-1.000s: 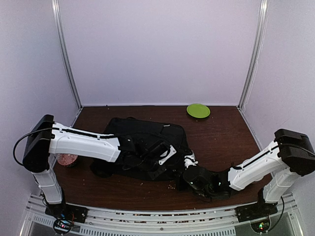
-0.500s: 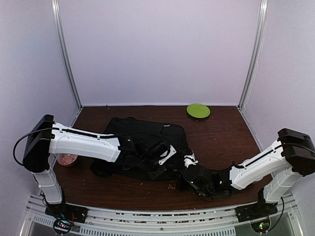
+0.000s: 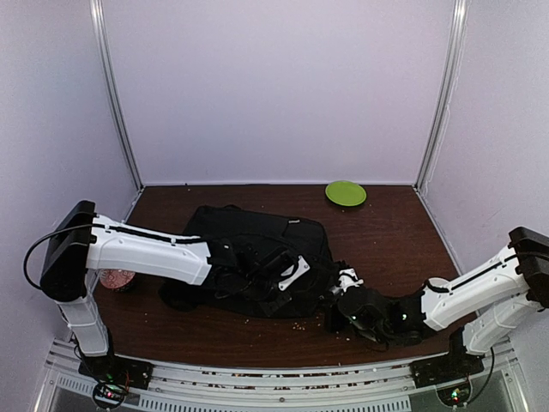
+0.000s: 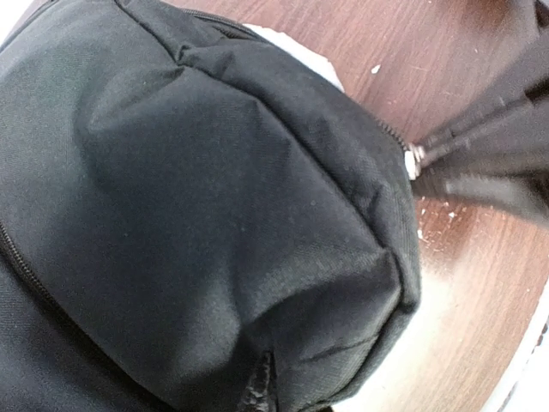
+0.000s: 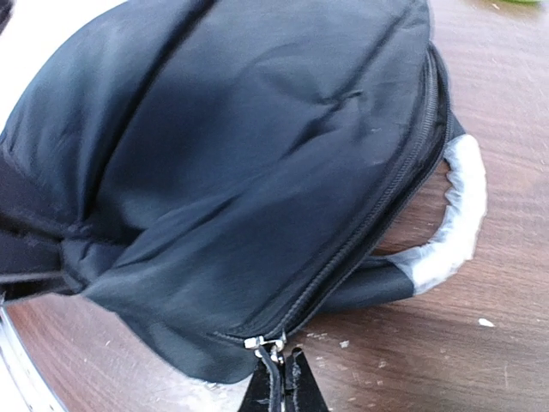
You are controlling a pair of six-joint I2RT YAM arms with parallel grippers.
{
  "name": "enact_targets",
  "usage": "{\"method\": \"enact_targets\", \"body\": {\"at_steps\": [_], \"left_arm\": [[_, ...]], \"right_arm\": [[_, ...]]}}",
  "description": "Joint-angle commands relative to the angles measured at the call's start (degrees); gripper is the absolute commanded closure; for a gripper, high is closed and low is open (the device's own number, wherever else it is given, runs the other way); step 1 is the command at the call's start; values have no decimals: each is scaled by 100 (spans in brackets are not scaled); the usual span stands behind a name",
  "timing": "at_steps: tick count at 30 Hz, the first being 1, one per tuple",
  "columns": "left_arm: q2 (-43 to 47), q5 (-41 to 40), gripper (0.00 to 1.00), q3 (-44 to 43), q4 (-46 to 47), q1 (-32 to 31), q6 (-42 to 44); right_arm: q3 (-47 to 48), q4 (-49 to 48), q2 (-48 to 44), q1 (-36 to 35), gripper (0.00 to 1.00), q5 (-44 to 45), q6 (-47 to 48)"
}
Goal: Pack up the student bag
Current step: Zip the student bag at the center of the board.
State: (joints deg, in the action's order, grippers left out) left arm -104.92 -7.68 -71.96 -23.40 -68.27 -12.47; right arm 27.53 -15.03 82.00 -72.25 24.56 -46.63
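The student bag [image 3: 257, 245], black and soft, lies flat mid-table. My left gripper [image 3: 285, 268] rests on its right part, shut on a pinch of the fabric. In the left wrist view the bag [image 4: 189, 197] fills the left and middle of the frame, and one dark fingertip [image 4: 261, 388] shows where the cloth puckers. My right gripper [image 5: 280, 388] is shut on the black zipper pull, just below the metal slider [image 5: 268, 345] at the bag's [image 5: 240, 154] near corner. From above, the right gripper [image 3: 341, 290] sits low at the bag's right edge.
A green plate [image 3: 346, 192] lies at the back right. A reddish round item [image 3: 117, 279] sits by the left arm's base. The bag's white-wrapped handle [image 5: 455, 215] loops onto the brown table [image 3: 395, 240]. Crumbs [image 3: 298, 324] dot the front.
My right gripper has moved right and slightly towards the front with the zipper pull, drawing the bag's right corner with it. The left arm has held still.
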Motion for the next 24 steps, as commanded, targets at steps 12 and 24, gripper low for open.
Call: {"method": "enact_targets", "body": {"at_steps": [12, 24], "left_arm": [[219, 197, 100, 465, -176, -101, 271], [518, 37, 100, 783, -420, -273, 341]], "right_arm": [[-687, -334, -8, 982, 100, -426, -520], [-633, -287, -76, 1582, 100, -690, 407]]}}
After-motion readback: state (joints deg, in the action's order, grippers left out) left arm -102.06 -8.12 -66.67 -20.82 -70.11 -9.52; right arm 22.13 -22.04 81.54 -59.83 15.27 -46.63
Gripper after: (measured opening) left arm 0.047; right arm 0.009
